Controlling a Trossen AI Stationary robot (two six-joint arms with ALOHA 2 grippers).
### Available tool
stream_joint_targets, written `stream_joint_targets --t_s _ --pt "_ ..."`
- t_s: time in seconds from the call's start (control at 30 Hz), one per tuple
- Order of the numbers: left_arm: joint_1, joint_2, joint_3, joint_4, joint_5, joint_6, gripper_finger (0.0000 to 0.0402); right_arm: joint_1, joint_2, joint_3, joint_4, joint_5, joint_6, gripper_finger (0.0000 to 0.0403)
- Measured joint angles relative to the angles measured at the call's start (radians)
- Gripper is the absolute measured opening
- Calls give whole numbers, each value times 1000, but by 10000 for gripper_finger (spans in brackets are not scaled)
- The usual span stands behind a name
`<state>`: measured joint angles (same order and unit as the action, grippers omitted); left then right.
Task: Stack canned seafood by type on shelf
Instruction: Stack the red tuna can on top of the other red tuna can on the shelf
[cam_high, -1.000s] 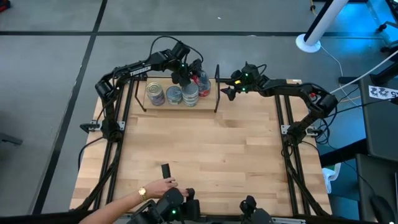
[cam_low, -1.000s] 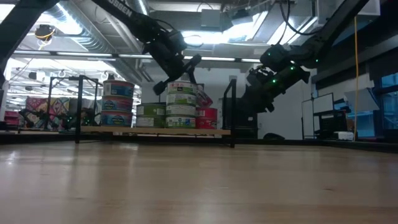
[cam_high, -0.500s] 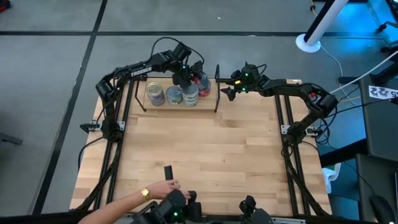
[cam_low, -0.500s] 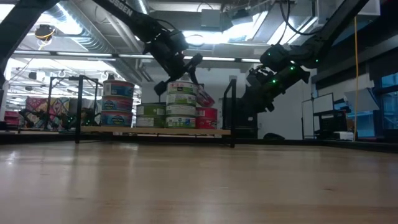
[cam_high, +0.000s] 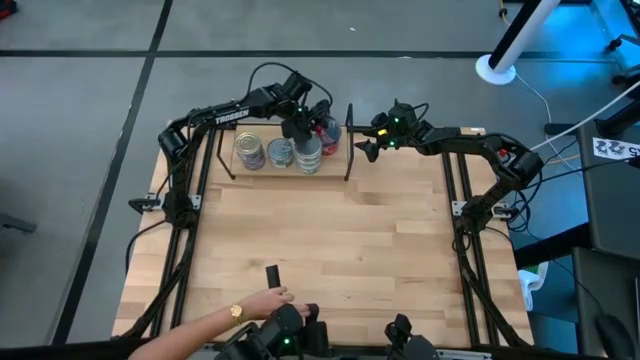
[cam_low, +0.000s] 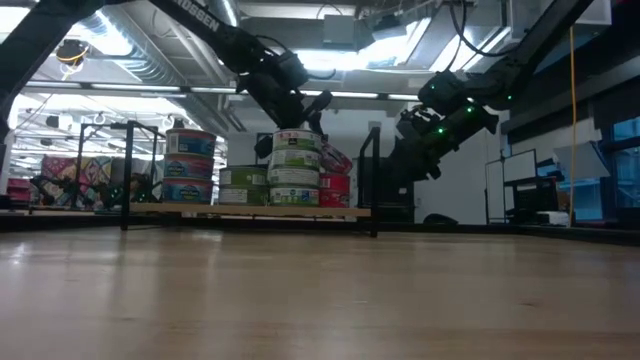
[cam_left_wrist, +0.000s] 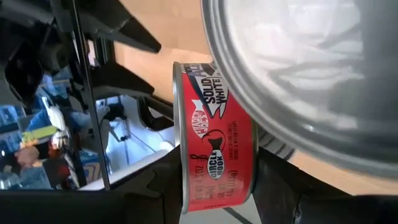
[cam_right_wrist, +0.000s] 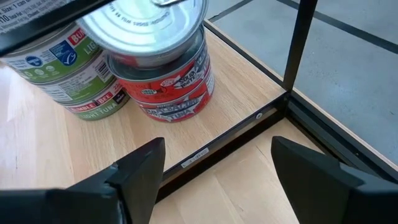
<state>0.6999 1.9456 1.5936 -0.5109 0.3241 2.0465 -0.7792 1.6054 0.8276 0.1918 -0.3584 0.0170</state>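
floor (cam_high: 80, 110): grey, dark seams | ceiling lights (cam_low: 345, 60): bright | white pole base (cam_high: 495, 68) | monitor (cam_low: 522, 195)

Stacked tins (cam_high: 279, 152) on wooden shelf (cam_high: 335, 163)

Overhead, table-level, wrist close-ups (share shelf (cam_high: 290, 168)).

"SOLID WHITE" on red can (cam_left_wrist: 214, 155)
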Motion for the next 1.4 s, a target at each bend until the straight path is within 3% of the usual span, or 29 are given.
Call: stream_joint_targets --t_s 0.3,0.63,1.1,1.4 --pt "-7 0 0 2 -44 -11 153 0 0 0 0 0 0 293" --pt "-15 0 0 2 -52 -133 153 0 -1 0 0 -1 0 293" --pt "-26 0 0 2 -98 -104 153 0 -1 0 0 -1 0 293" --pt "-25 0 0 1 -101 -174 153 0 -1 0 -9 -1 0 293"
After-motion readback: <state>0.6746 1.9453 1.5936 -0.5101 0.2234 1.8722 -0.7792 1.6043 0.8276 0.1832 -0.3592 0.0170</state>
